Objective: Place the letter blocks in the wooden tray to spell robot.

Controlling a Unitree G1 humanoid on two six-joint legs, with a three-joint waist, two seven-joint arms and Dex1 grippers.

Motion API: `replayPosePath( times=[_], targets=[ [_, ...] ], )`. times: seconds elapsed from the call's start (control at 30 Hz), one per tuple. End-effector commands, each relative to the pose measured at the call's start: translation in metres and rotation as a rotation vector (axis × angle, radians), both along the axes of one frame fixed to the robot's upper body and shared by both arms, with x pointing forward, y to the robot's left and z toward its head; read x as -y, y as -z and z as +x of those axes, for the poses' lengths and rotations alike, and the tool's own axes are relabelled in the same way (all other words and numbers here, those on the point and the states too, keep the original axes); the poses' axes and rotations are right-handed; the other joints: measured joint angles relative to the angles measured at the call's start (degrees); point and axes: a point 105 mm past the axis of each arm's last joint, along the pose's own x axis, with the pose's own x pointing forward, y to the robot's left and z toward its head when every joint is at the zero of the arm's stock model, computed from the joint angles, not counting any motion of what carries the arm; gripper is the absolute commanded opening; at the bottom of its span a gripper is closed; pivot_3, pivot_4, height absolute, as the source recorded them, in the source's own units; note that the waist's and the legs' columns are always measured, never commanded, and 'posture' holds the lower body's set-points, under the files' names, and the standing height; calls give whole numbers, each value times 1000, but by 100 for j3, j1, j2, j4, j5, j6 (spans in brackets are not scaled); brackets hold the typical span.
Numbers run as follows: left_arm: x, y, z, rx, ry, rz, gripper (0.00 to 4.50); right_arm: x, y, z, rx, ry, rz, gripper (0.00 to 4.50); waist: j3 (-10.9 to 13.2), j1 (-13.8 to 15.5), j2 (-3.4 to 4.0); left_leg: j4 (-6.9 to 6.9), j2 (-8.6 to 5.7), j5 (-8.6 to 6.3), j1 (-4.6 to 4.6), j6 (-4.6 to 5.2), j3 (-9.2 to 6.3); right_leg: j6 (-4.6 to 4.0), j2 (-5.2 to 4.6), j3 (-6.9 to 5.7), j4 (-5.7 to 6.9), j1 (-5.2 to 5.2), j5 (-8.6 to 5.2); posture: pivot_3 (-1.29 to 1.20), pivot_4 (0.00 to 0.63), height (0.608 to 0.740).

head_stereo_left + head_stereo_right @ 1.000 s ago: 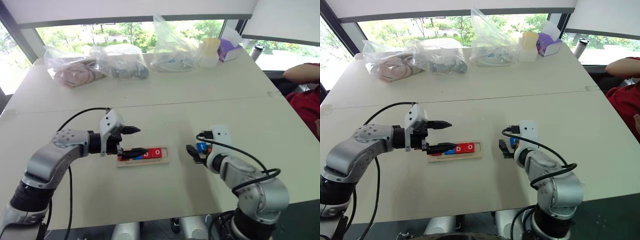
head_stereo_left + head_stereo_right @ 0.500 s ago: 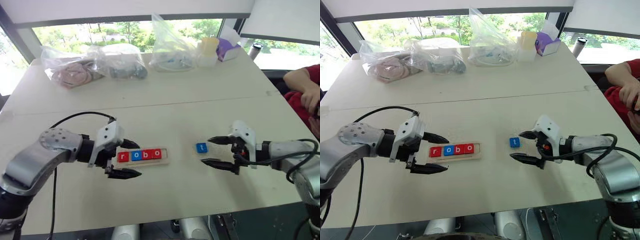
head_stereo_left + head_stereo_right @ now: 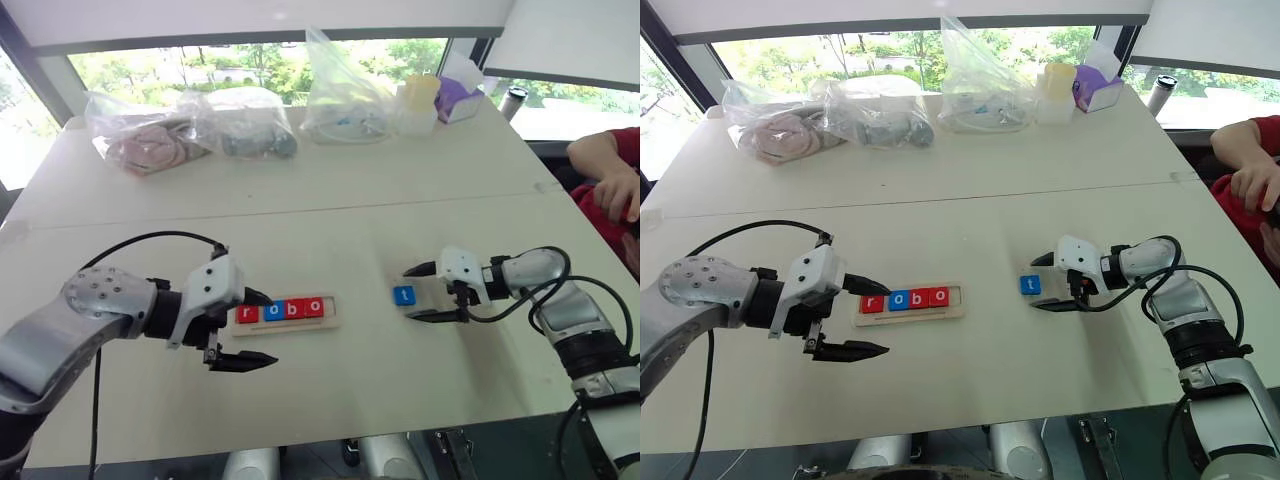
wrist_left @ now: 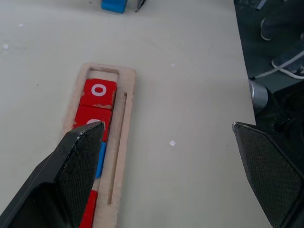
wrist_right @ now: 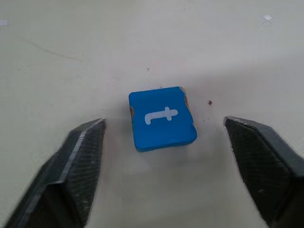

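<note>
The wooden tray [image 3: 285, 325] lies mid-table holding four letter blocks that read r [image 3: 247, 313], o [image 3: 269, 311], b [image 3: 291, 309], o [image 3: 314, 307]; its right end slot is bare. A blue t block [image 3: 403, 296] lies flat on the table to the tray's right. My right gripper [image 3: 421, 293] reaches in from the right, open, one finger [image 5: 80, 156] on each side of the t block [image 5: 162, 118] with a gap at both sides. My left gripper [image 3: 262, 330] stands open at the tray's left end, one finger [image 4: 80, 152] over the r block.
Clear plastic bags [image 3: 245, 125] line the far edge, with a pale cup [image 3: 420, 98], a purple box [image 3: 455, 98] and a dark tumbler [image 3: 513, 100]. A person's hand and red sleeve [image 3: 612, 190] rest at the table's right edge. A seam [image 3: 300, 210] crosses the table.
My right arm swung out and its gripper came in at the t block, its fingers narrowing around it. My left gripper drew back off the tray, baring the letters.
</note>
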Motion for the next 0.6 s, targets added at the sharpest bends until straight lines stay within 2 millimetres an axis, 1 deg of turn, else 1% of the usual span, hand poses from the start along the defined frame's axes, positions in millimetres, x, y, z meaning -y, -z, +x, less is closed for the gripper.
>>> replayPosePath(
  times=[0.03, 0.07, 0.1, 0.13, 0.17, 0.23, 0.27, 0.3, 0.4, 0.5, 0.57, 0.6],
  targets=[
    [-8, -7, 1, 40, -25, 21, 4500, 1, -1, -1, -1, 4, 20, 2109, 0, 1, 0, 1, 0, 0, 4, 0, -1, 0, 0, 0, 0, 4, 0, 0, 150, 740],
    [-10, -6, 2, 37, -35, 27, 4500, -3, -5, 0, 5, 11, 47, 1570, 0, 1, 0, 1, 0, 0, 6, 0, -1, -1, 0, -1, 0, 5, 0, 0, 150, 740],
    [-12, -6, 3, 36, -40, 31, 4500, -6, -8, 0, 8, 13, 65, 1121, -1, 1, 1, 1, 0, 0, 9, 0, -1, -2, 1, -1, 1, 7, 1, 0, 150, 740],
    [-14, -5, 3, 28, -48, 31, 4500, -10, -12, 1, 25, 11, 76, 1122, 0, 0, 2, 1, 0, 0, 14, 0, -1, -2, 1, -1, 2, 11, 1, 0, 150, 740],
    [-18, -3, 3, 6, -59, 32, 4500, -21, -21, 0, 28, -3, 114, 1122, 0, -6, 2, 1, 0, 0, 15, 0, -1, -2, 1, 0, 3, 11, 1, 0, 150, 740],
    [-29, 5, -1, -31, -81, 63, 4500, -54, -41, -7, 37, -58, 178, 1122, 2, -46, 5, -1, 4, 0, 15, 0, 1, -3, 3, 2, 10, 5, 1, 0, 150, 740],
    [-32, 7, -2, -39, -92, 73, 4500, -67, -46, -12, 31, -83, 200, 1122, 2, -53, 7, -3, 6, 0, 15, 0, 1, -2, 5, 5, 16, -4, 2, 0, 150, 740],
    [-34, 8, -2, -41, -97, 77, 4500, -74, -49, -15, 28, -92, 209, 1122, 2, -42, 8, -5, 7, 0, 13, 0, -2, -1, 7, 5, 21, -10, 2, 0, 150, 740],
    [-35, 7, -1, -36, -119, 67, 4500, -93, -46, -20, 34, -108, 182, 1122, 2, 45, 7, -6, 7, 0, 2, 0, -16, -2, 9, -8, 37, -20, 0, 0, 150, 740],
    [-36, 6, 3, -18, -140, 65, 4500, -107, -36, -24, 37, -138, 146, 1122, 2, 130, 7, 0, 3, 2, -5, -3, -15, -7, 4, -11, 35, -25, -3, 0, 150, 740],
    [-36, 6, 4, -13, -146, 59, 4500, -111, -28, -29, 13, -168, 122, 1122, 2, 149, 7, 4, 1, 2, -8, -4, -6, -7, -1, -5, 31, -26, -3, 0, 150, 740],
    [-36, 6, 4, -15, -149, 55, 4500, -109, -22, -27, 20, -168, 88, 1122, 2, 152, 7, 4, 0, 2, -10, -4, -3, -6, -3, -4, 28, -26, -3, 0, 150, 740]
  ],
)
